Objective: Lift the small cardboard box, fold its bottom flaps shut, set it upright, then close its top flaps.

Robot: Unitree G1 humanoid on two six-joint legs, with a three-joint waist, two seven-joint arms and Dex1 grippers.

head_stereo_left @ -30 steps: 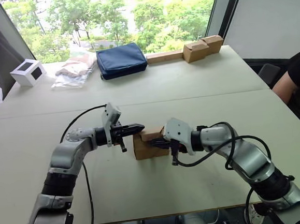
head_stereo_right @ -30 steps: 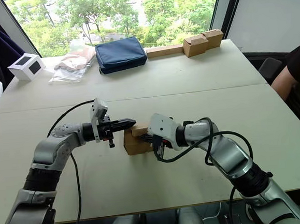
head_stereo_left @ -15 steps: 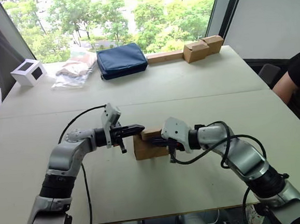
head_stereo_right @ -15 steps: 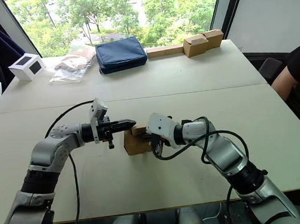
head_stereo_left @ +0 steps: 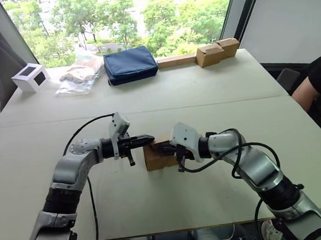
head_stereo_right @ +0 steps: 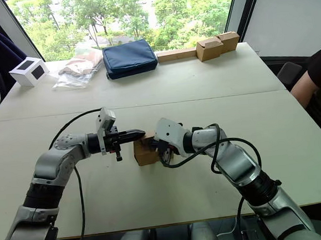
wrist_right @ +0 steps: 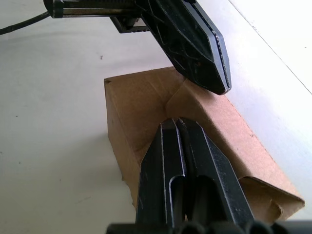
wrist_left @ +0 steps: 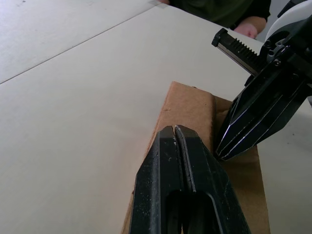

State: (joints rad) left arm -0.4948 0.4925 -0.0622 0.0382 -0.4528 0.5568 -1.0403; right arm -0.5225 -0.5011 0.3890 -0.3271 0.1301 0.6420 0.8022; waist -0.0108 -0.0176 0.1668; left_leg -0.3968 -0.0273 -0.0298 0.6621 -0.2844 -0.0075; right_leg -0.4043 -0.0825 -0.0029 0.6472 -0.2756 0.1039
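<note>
Head cam, left eye: the small cardboard box point(head_stereo_left: 159, 156) is standing on the pale table point(head_stereo_left: 202, 89), well back from the front edge, about in the middle. The left gripper point(head_stereo_left: 149, 137) is reaching in from the left w/ its tip over the box's top left edge, both fingers pressed together. The right gripper point(head_stereo_left: 165, 149) is coming from the right and is lying over the box top; its tip is partly hidden here, so the jaws are hard to read in this view. At the far side of the table a navy pouch point(head_stereo_left: 129, 64), a white cube box point(head_stereo_left: 30, 77), a clear plastic bag point(head_stereo_left: 80, 75) and a tan pair of boxes point(head_stereo_left: 217, 51) are sitting.

Head cam, right eye: same scene, the box point(head_stereo_right: 144, 152) is sitting between the two grippers.

Left wrist cam: the left fingers point(wrist_left: 168, 170) are closed on nothing, over the box top point(wrist_left: 195, 109). The right gripper point(wrist_left: 222, 155) is pointing down at the top flaps point(wrist_left: 229, 109).

Right wrist cam: the right fingers point(wrist_right: 170, 161) are also shut, empty, resting along the top flaps point(wrist_right: 195, 107), which are lying nearly flat w/ a slanted seam.
</note>
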